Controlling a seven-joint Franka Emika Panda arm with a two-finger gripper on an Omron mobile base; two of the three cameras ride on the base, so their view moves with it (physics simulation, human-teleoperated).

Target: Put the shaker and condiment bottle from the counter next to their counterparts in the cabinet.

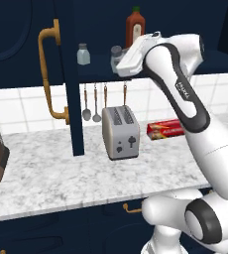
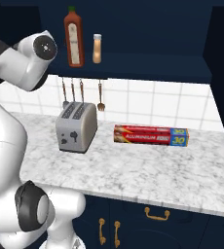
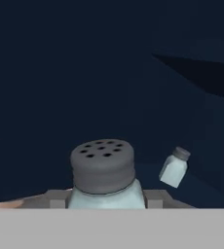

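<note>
A marbled bench (image 1: 61, 173) carries a toaster (image 1: 120, 132); the shaker (image 3: 103, 175) is seen pinched in the gripper (image 3: 104, 200) inside the cabinet (image 3: 109, 58).

Shaker (image 1: 116, 53) held in gripper at cabinet shelf (image 1: 98, 72) — between paler shaker (image 1: 83, 54) and tall bottle (image 1: 135, 27)

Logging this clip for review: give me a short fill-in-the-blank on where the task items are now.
1. The claw is shut on the ____.
2. The small tan-orange bottle stands beside the tall sauce bottle on the ____ shelf.
3. The toaster stands on the ____.

Missing words: shaker; cabinet; counter
</note>
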